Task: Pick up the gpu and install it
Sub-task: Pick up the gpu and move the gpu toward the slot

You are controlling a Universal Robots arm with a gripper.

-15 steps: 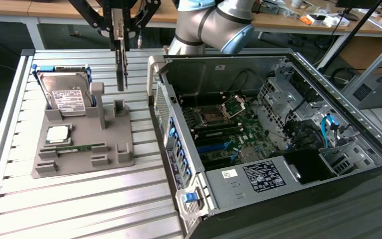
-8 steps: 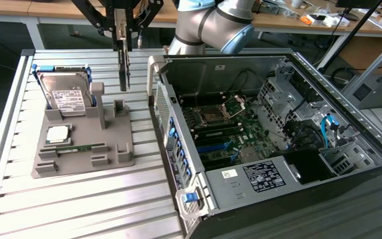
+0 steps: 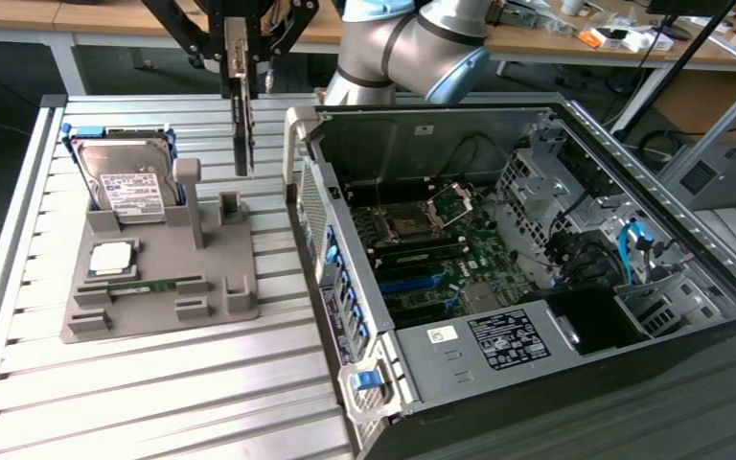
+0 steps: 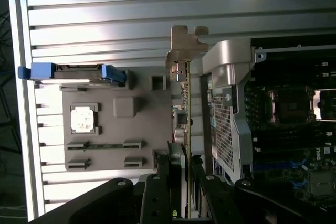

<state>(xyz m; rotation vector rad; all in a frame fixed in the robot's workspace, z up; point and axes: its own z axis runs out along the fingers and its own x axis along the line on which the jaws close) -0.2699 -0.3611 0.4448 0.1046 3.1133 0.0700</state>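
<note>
- Wrist view: claw (image 4: 186,170) is pinched narrow on the top edge of the graphics card (image 4: 185,121), one finger on each face; a firm hold, not gaping.
- Exterior view agrees: claw (image 3: 242,65) holds the graphics card (image 3: 242,125) hanging upright and edge-on, its lower end looking clear of the grey holder (image 3: 164,297).
- Card's position: in the air over the holder's side nearest the computer case (image 3: 675,220), just beside the case wall and not inside it.
- Silver bracket (image 4: 185,43) is at the card's far end from the claw.
- Step in hand, my read: carrying the lifted card. To do it well, keep it plumb with no twisting, and keep the bracket clear of the case rim. Grip is on a thin edge, so slip is the risk.
- On the holder: hard drive (image 3: 131,187) standing in its blue frame, processor chip (image 3: 112,257) and memory stick (image 3: 150,285), all seated.
- Case lies open with the motherboard (image 3: 432,249) exposed.
- Surface: slatted metal table (image 3: 150,393).
- Room: robot arm (image 3: 406,48) behind the case and a cluttered wooden workbench (image 3: 87,14) along the back.
</note>
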